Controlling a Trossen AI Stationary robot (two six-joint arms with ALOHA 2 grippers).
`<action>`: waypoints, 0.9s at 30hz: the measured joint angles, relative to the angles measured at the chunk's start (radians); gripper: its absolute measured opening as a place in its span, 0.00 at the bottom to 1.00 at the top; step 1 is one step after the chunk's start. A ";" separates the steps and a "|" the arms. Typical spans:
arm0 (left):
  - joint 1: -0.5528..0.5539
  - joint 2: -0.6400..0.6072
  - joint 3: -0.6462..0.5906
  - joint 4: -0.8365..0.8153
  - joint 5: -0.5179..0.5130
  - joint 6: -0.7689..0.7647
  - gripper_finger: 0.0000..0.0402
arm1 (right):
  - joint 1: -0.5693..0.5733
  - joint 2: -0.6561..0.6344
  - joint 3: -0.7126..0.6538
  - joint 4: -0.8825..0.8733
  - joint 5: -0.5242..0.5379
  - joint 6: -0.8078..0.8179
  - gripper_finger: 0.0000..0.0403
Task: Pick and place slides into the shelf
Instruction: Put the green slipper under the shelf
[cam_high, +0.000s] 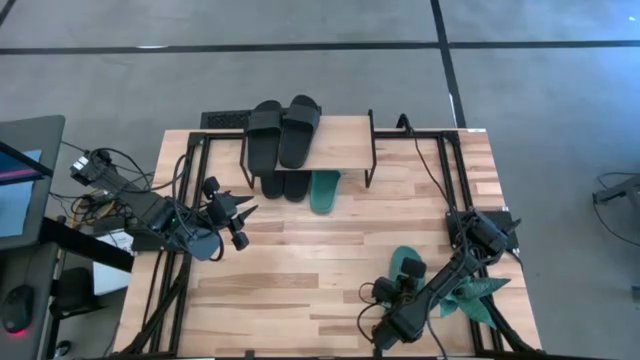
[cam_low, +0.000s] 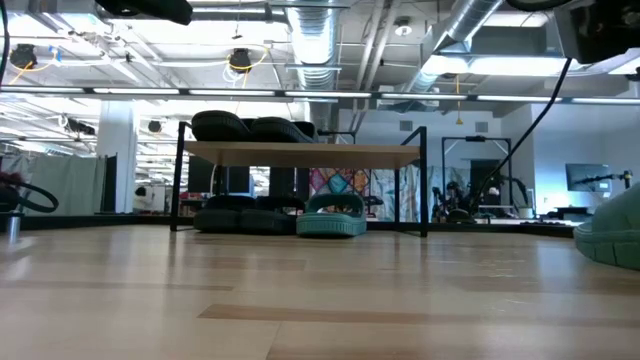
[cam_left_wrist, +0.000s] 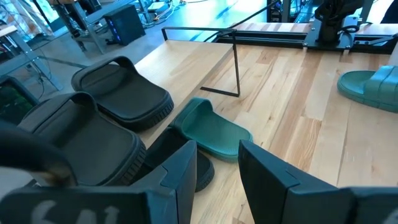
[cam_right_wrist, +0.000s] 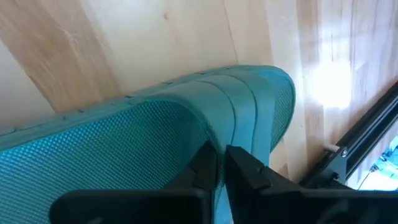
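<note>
Slides were the things to move. Two black slides (cam_high: 284, 128) lay side by side on top of the shelf (cam_high: 340, 145). Under the shelf, on the table (cam_high: 300, 270), lay two more black slides (cam_high: 282, 184) and one teal slide (cam_high: 324, 190), all in a row and touching or nearly so.

One more teal slide (cam_high: 407, 268) lay on the table well apart from the shelf, right at the right gripper (cam_high: 398, 290). In the right wrist view that slide (cam_right_wrist: 186, 124) filled most of the picture, just past the fingers (cam_right_wrist: 244, 165). The two fingers were almost pressed together, with only a thin gap between them, and their tips sat against the strap of the slide. I could not tell if they pinched the strap or only touched it.

The left gripper (cam_high: 240, 213) hung over the table, off to the side of the shelf. Its fingers (cam_left_wrist: 267, 180) were spread apart and held nothing. Ahead of those fingers were the black slides on the shelf, with the teal slide (cam_left_wrist: 211, 127) under the shelf just beyond the finger tips. The far teal slide (cam_left_wrist: 370, 87) lay much farther off from them.

A crumpled teal sheet lay beside the right arm, near the table's edge.
</note>
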 joint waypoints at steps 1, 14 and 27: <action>0.000 0.000 0.000 0.000 0.000 -0.001 0.27 | 0.000 0.000 0.000 -0.002 0.000 0.005 0.04; 0.000 0.000 0.000 0.000 0.005 -0.006 0.27 | 0.002 -0.110 0.000 0.018 0.149 0.078 0.01; 0.000 0.000 0.000 0.000 0.003 -0.006 0.27 | -0.090 -0.145 0.035 0.010 0.244 -0.100 0.00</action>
